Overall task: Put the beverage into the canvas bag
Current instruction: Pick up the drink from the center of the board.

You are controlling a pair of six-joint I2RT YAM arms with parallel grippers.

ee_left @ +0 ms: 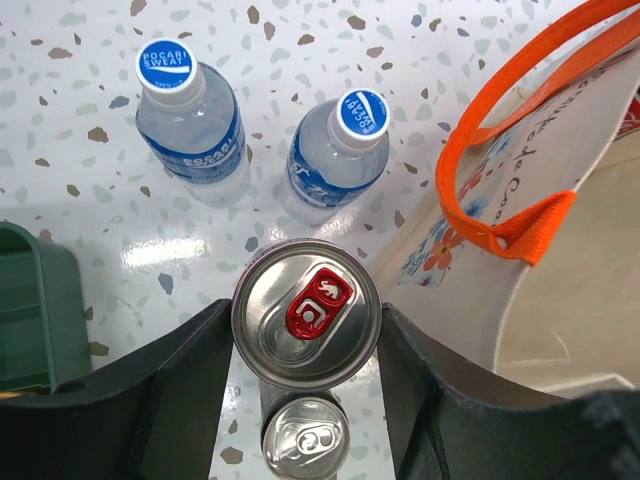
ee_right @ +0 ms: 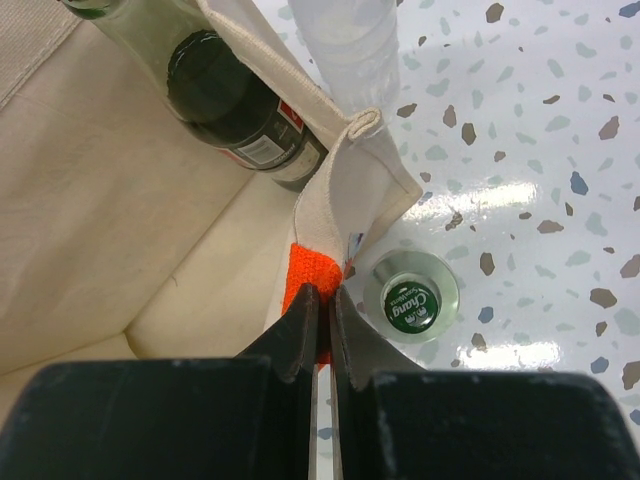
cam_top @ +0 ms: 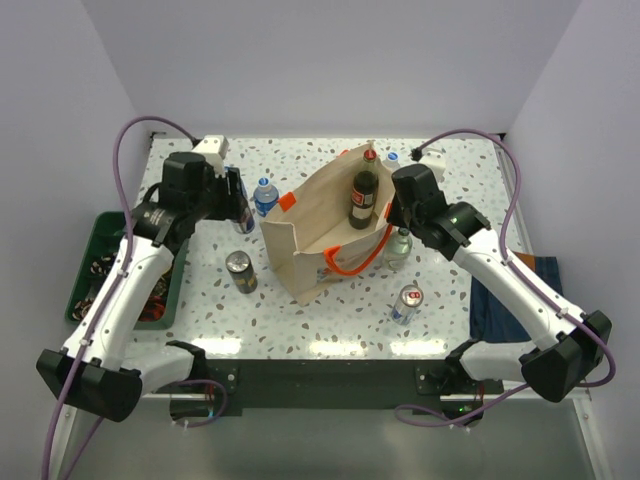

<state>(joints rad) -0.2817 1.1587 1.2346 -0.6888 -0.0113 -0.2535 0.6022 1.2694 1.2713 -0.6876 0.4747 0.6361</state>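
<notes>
Left gripper (ee_left: 306,335) has its two black fingers closed on a round silver drink can with a red pull tab (ee_left: 306,312). One finger is at 9 o'clock of the can and one is at 3 o'clock. The can stands straight up and is lifted off the white speckled table (cam_top: 340,320).

The can is not in the beige canvas bag with orange strap handles (cam_top: 300,250). From above, it is just outside the bag's 9 o'clock side. The bag stands open in the middle of the table.

In the left wrist view, a second silver can with a plain tab (ee_left: 306,448) sits on the table at 6 o'clock of the held can. A clear plastic bottle with a blue cap (ee_left: 190,120) stands at 11 o'clock of the held can. Another blue-capped bottle just like it (ee_left: 338,140) stands at 1 o'clock.

Right gripper (ee_right: 322,300) has its fingers pressed together. They pinch the orange strap at the bag's rim, on the bag's 3 o'clock side. A dark glass bottle (cam_top: 363,195) is inside the bag.

A clear glass bottle with a green cap (ee_right: 412,303) stands on the table just beside the bag, near the right gripper. A third can lying apart (cam_top: 407,303) is at 5 o'clock of the bag. A green plastic tray (cam_top: 95,240) sits at the table's 9 o'clock edge. A dark blue cloth (cam_top: 505,300) lies at the 4 o'clock edge.
</notes>
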